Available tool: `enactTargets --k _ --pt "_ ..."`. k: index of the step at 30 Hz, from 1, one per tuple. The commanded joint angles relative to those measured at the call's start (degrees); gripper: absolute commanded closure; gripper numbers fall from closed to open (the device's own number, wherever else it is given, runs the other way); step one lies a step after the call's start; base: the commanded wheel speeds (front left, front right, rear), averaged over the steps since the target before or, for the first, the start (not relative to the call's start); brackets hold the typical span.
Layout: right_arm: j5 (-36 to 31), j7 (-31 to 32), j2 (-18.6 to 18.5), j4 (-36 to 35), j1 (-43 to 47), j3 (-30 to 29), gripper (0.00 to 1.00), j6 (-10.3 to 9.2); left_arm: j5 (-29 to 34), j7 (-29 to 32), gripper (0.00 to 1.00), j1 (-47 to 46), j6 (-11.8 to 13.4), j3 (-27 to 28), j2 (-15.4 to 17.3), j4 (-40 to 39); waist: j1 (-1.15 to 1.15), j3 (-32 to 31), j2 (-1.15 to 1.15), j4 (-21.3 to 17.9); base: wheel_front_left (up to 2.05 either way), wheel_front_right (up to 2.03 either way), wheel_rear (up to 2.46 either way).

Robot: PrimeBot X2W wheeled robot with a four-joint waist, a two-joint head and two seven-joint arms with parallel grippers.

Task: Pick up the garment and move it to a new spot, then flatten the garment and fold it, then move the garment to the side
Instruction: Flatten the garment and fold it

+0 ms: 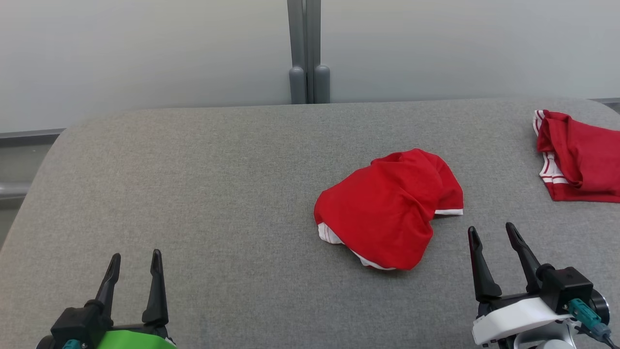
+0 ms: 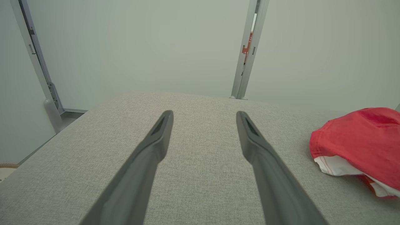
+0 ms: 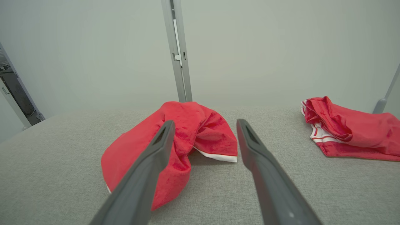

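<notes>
A crumpled red garment [image 1: 387,208] with white trim is lying right of the middle of the grey fabric-covered counter [image 1: 193,194]. A second red garment [image 1: 579,162], white-striped along one edge, is sitting bunched at the far right, well apart from the first. The right claw [image 1: 490,228] is hovering near the crumpled one's near right side, fingers spread apart and holding nothing. The left claw [image 1: 136,254] is hanging at the near left, likewise spread and empty, with bare counter ahead. Pale wall panels [image 1: 145,53] are rising behind the counter, joined by a grey post [image 1: 308,51].

no readable text, labels, or numbers
</notes>
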Motion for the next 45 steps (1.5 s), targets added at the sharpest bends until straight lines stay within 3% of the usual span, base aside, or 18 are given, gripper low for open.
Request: enactTargets --k 1,45 --pt "0.35 -0.16 -0.05 0.18 0.17 0.09 0.00 -0.12 0.99 -0.13 0.00 -0.46 -0.33 0.33 -0.13 0.06 0.00 0.01 0.00 0.01 0.00 0.00 0.00" --pt "0.44 -0.16 -0.13 0.86 -0.49 -0.46 0.00 -0.12 2.17 -0.13 0.00 -1.13 -0.97 0.91 -1.08 1.04 0.00 0.20 0.00 0.37 0.00 0.00 0.00"
